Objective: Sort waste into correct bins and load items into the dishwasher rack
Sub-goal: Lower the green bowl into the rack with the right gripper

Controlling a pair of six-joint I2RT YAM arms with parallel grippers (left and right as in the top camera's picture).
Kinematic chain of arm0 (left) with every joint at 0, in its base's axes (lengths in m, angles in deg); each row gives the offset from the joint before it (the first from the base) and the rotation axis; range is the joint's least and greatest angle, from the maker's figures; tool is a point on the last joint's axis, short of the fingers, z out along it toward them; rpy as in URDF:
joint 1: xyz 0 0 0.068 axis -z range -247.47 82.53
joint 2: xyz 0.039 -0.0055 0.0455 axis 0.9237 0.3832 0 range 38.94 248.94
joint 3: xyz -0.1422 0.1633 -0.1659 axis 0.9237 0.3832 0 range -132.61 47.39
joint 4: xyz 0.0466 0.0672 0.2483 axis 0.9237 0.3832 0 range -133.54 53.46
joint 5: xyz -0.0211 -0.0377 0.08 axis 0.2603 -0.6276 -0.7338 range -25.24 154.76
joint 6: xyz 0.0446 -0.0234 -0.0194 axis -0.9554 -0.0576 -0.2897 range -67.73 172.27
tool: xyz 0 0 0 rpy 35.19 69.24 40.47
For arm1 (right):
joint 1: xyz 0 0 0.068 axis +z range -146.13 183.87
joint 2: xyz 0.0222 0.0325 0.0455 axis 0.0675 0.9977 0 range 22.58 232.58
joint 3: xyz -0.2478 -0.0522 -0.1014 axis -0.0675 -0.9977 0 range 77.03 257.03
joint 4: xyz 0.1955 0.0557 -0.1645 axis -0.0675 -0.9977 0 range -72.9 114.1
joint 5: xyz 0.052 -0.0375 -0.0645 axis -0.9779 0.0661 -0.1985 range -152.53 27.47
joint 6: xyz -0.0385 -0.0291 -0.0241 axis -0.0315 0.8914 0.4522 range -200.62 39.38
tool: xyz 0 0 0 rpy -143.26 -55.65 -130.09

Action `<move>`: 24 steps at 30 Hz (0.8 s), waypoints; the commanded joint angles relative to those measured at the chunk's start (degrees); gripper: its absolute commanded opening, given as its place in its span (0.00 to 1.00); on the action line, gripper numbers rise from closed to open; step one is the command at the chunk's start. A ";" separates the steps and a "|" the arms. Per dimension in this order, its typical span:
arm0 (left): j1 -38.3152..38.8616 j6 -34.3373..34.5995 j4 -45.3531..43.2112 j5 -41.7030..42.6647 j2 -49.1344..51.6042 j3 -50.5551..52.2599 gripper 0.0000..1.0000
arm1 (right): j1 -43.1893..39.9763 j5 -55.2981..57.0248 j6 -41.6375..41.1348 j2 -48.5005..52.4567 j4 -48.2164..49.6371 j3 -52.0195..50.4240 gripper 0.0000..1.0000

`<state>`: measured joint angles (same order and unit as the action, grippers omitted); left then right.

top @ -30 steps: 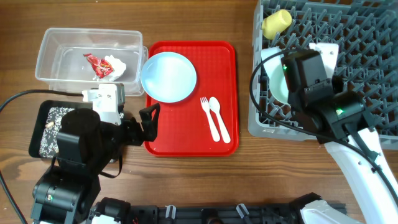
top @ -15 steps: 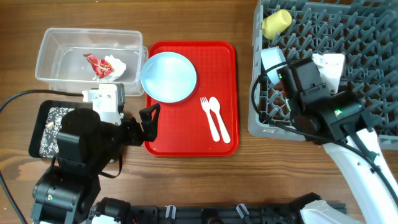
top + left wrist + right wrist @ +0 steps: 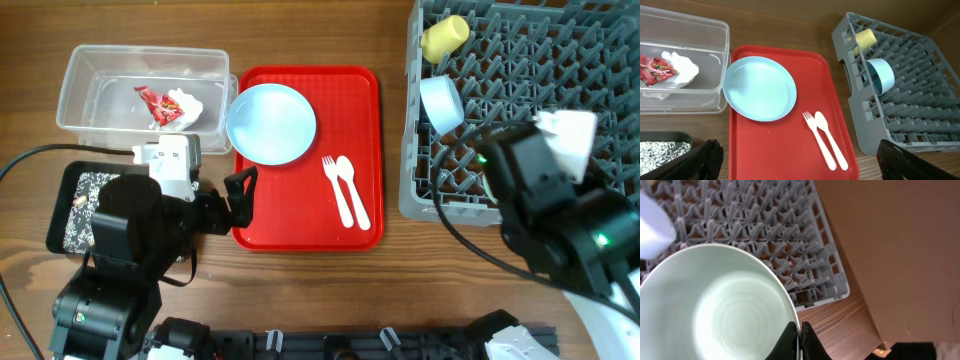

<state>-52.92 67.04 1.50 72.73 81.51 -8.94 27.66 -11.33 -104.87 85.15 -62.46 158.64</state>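
My right gripper (image 3: 800, 342) is shut on the rim of a pale green bowl (image 3: 715, 310), which hangs over the near part of the grey dishwasher rack (image 3: 765, 230). In the overhead view the right arm hides that bowl. A second bowl (image 3: 440, 103) stands on edge in the rack (image 3: 520, 60) beside the yellow cup (image 3: 444, 36). The pale blue plate (image 3: 271, 122), fork (image 3: 335, 185) and spoon (image 3: 352, 188) lie on the red tray (image 3: 300, 215). My left gripper (image 3: 802, 162) is open over the tray's left edge. The red-and-white wrapper (image 3: 165, 104) lies in the clear tub (image 3: 90, 70).
The black tray (image 3: 75, 215), holding speckled crumbs, sits partly under the left arm. Bare wooden table runs along the near side below the red tray and the rack. A brown wall or board (image 3: 900, 255) stands to the right of the rack.
The right arm has swung with the bowl from the rack's left side toward its near right. The bowl standing on edge in the rack is now uncovered. The left arm is still.
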 commanded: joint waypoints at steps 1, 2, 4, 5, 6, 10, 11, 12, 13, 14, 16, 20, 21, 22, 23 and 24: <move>-0.31 0.72 0.02 0.52 -0.20 0.20 1.00 | -0.72 0.20 -1.64 1.64 1.07 -0.07 0.04; -0.31 0.72 0.02 0.52 -0.20 0.20 1.00 | -0.72 0.24 -1.66 2.86 1.49 -0.46 0.04; -0.31 0.72 0.04 0.55 -0.20 0.20 1.00 | -0.72 0.26 -1.68 5.79 2.05 -0.66 0.04; -0.31 0.72 0.04 0.52 -0.20 0.20 1.00 | -0.72 0.70 -1.68 7.78 2.40 -0.66 0.04; -0.31 0.72 0.04 0.52 -0.20 0.20 1.00 | -0.72 1.51 -1.95 9.92 2.73 -0.66 0.04; -0.31 0.72 0.04 0.52 -0.20 0.20 1.00 | -0.72 3.26 -2.80 18.80 3.85 -0.66 0.04; -0.31 0.72 0.04 0.52 -0.20 0.20 1.00 | -0.72 3.45 -2.91 21.29 3.85 -0.66 0.04; -0.31 0.72 0.04 0.52 -0.20 0.20 1.00 | -0.72 3.65 -2.97 22.71 3.87 -0.66 0.04; -0.31 0.72 0.04 0.52 -0.20 0.20 1.00 | -0.72 4.02 -3.26 24.61 3.98 -0.66 0.04; -0.31 0.72 0.04 0.52 -0.20 0.20 1.00 | -0.72 4.59 -3.67 26.34 3.91 -0.66 0.04; -0.31 0.72 0.04 0.52 -0.20 0.20 1.00 | -0.72 5.73 -4.68 29.51 3.54 -0.66 0.04; -0.31 0.70 0.04 0.52 -0.20 0.20 1.00 | -0.72 6.75 -4.94 33.79 3.37 -0.66 0.04; -0.31 0.72 0.04 0.52 -0.20 0.20 1.00 | -0.72 7.32 -5.44 34.36 3.15 -0.66 0.04; -0.31 0.70 0.04 0.52 -0.20 0.20 1.00 | -0.72 8.09 -6.01 34.95 2.89 -0.66 0.04; -0.31 0.72 0.04 0.52 -0.20 0.20 1.00 | -0.72 8.83 -5.97 35.52 2.99 -0.66 0.04; -0.31 0.72 0.04 0.52 -0.20 0.20 1.00 | -0.72 9.33 -5.97 35.65 3.02 -0.66 0.04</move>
<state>-52.92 67.04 1.50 72.73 81.51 -8.94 27.03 -6.69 -108.77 119.70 -59.21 158.05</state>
